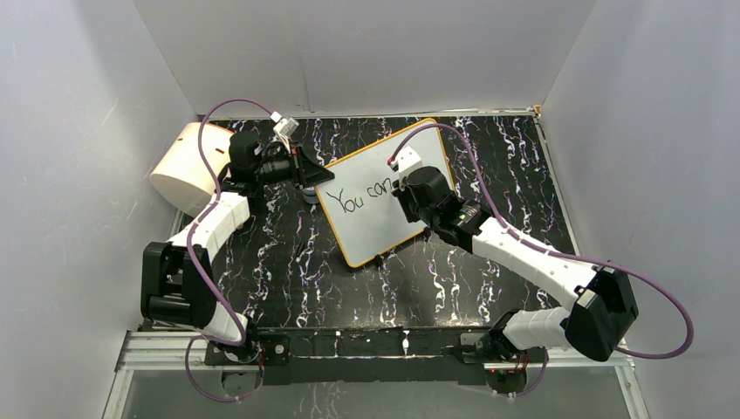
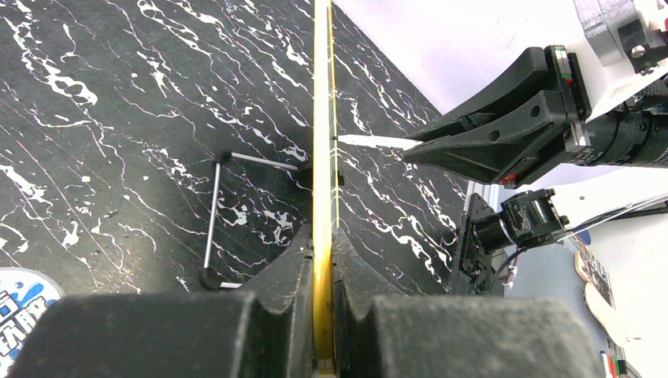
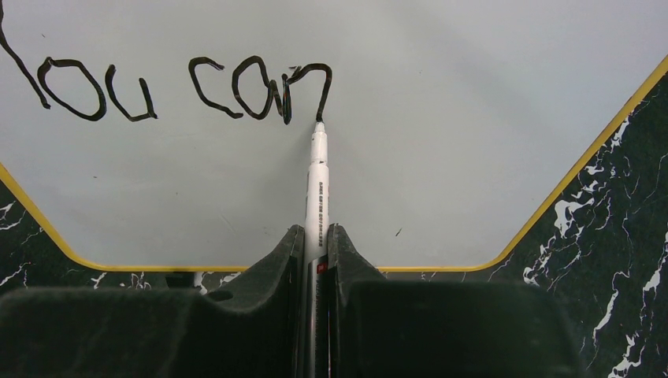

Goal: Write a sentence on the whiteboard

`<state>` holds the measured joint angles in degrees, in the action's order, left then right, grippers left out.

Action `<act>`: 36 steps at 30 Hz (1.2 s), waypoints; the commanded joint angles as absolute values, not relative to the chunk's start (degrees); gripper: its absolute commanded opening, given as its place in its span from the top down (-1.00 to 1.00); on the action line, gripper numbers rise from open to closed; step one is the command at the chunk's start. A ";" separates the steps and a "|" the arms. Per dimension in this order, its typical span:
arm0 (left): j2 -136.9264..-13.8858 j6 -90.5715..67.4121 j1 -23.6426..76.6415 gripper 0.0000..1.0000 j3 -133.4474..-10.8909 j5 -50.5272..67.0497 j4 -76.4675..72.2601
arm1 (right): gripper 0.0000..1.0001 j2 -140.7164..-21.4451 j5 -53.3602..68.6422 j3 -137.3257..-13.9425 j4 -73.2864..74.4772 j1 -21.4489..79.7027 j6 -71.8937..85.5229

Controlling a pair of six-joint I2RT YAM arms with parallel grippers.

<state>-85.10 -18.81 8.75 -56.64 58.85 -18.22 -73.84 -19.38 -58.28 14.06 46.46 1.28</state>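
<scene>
As the sentence stands: "You can" (image 1: 365, 197) is down in black in one line; the rest looks yet to be written, so I would put the job under halfway.
Whiteboard: the whiteboard (image 1: 380, 231) sits mid-bench between the two arms, skewed to them. As far as I can judge it is propped on a thin wire stand (image 2: 214, 213), not lying flat.
Marker: the white marker (image 3: 317, 189) has its tip touching the board at the foot of the last stroke of the "n".
Right hand: the right hand (image 3: 317, 236) is clenched on the marker. The barrel runs straight out between the fingers, so the tip meets the face squarely.
Left hand: the left hand (image 2: 323, 244) is clamped tight on the board's yellow rim, close to the "Y". I take it for a brace, so the pen's push neither shoves nor tips the board.
Next move: probably a lift and a shift to bare white for the next word; there is room below the line.
Bench: the bench (image 1: 436, 279) is black with white marbling.
Around: a cream cylinder (image 1: 185, 170) stands at the far left behind the left arm, apart from the board. Purple cables (image 1: 205, 148) loop over both arms.
In the way: nothing lies on the board's face. The right wrist and its cable hang over the right part, but the left hand's grip is clear of the start of a new line below.
</scene>
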 commanded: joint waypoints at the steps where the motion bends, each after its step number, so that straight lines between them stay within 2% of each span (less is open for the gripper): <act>1: -87.28 -15.56 11.69 1.00 -55.46 60.92 -12.05 | 1.00 -71.99 -20.29 -58.06 13.45 46.05 1.48; 13: -87.19 -15.42 11.69 1.00 -55.57 60.78 -11.78 | 1.00 -69.72 -20.55 -58.96 12.92 45.59 0.90; 27: -87.18 -15.47 11.69 1.00 -55.67 60.60 -11.60 | 1.00 -66.26 -17.16 -58.11 13.63 37.92 0.09; 36: -87.18 -15.64 11.69 1.00 -55.72 60.61 -11.51 | 1.00 -66.83 -14.55 -58.32 13.01 36.63 0.18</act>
